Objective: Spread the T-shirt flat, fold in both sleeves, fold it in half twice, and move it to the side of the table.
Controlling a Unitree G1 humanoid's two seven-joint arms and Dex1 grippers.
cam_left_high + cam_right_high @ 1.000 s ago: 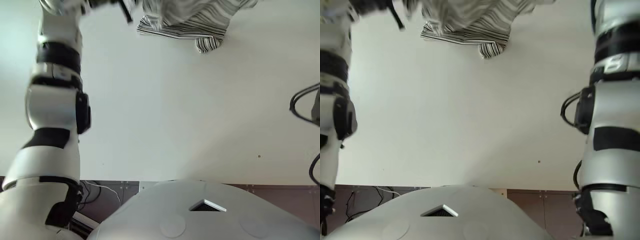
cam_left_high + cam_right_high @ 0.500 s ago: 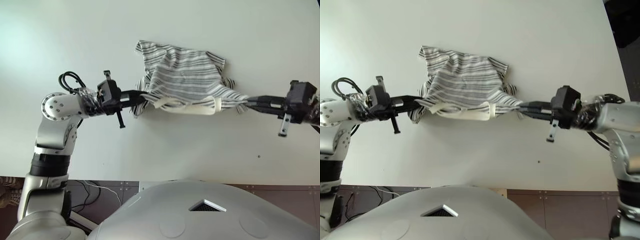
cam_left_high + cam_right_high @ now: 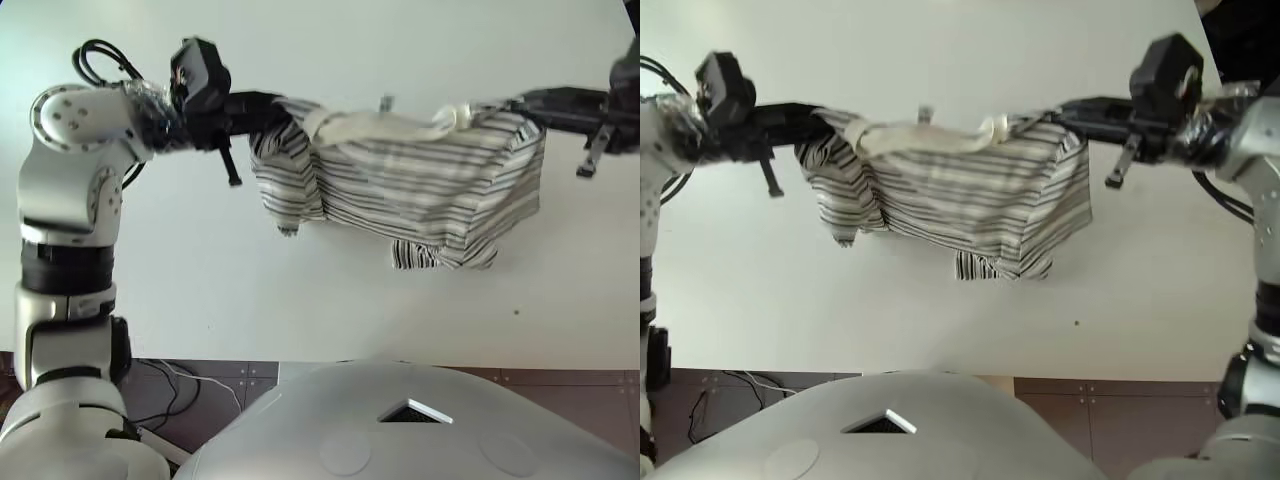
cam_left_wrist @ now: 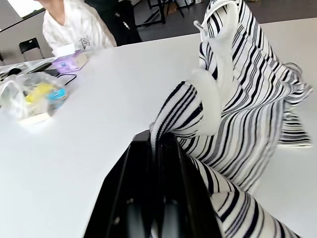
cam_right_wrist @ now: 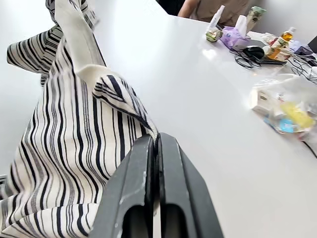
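Left end effector [image 3: 272, 108] and right end effector [image 3: 1040, 115] each clamp the shirt [image 3: 400, 195], hung taut between them. Tabletop [image 3: 250, 300] stretches from its hem to the near edge.

The shirt [image 3: 400, 190] hangs bunched, so its sleeves cannot be told from its body (the far face is hidden as well). Cloth folds cover the tips of the left gripper [image 3: 268, 106]. The left eye view's edge cuts off the right gripper's body. Whether the shirt's lowest edge touches the table [image 3: 300, 290] cannot be told. The bag [image 5: 285, 106] is blurred, and its contents are unclear.
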